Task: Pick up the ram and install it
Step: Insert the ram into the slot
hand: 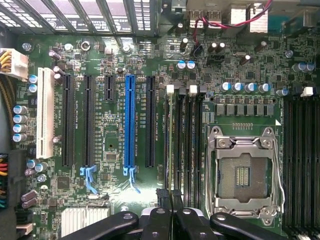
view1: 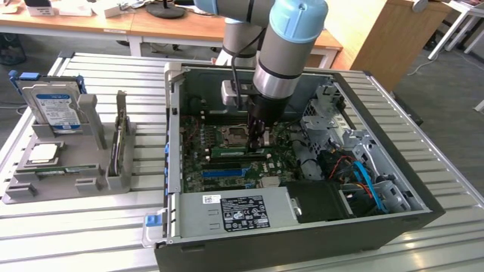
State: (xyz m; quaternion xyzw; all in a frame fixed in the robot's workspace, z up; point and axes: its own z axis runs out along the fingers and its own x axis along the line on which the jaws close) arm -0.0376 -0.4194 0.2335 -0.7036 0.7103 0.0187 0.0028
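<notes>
The open black-and-silver computer case (view1: 302, 249) lies on its side on the slatted metal desk (view1: 90, 238). The pale blue and silver robot arm (view1: 291, 34) reaches down into it from 12 o'clock in the exterior view. Its black gripper (view1: 257, 141) (hand: 170, 195) stands upright over the green motherboard (view1: 204, 133) (hand: 115, 65), near the middle of the case.

The ram (view1: 226, 151) (hand: 173, 145), a long, thin green circuit-board stick, stands on edge in one of the black memory slots. This slot is just beside the empty square silver processor socket (view1: 236, 134) (hand: 243, 175), on its 6 o'clock side in the exterior view. In the wrist view the stick shows edge-on, running from the fingers (hand: 162, 200) to a white latch at the slot's far end. The fingers are pressed almost together, pinching the stick's upper edge. Whether the stick is pushed fully home cannot be told.

A long blue expansion slot (view1: 223, 171) (hand: 130, 120) lies parallel to the memory slots, a few slots away.

At 9 o'clock from the case, well apart from the gripper, a grey plastic tray (view1: 22, 192) rests on the desk. It holds an upright blue-labelled hard drive (view1: 54, 110), a square silver processor chip (view1: 43, 153) and a second green stick (view1: 119, 139) standing on edge.
</notes>
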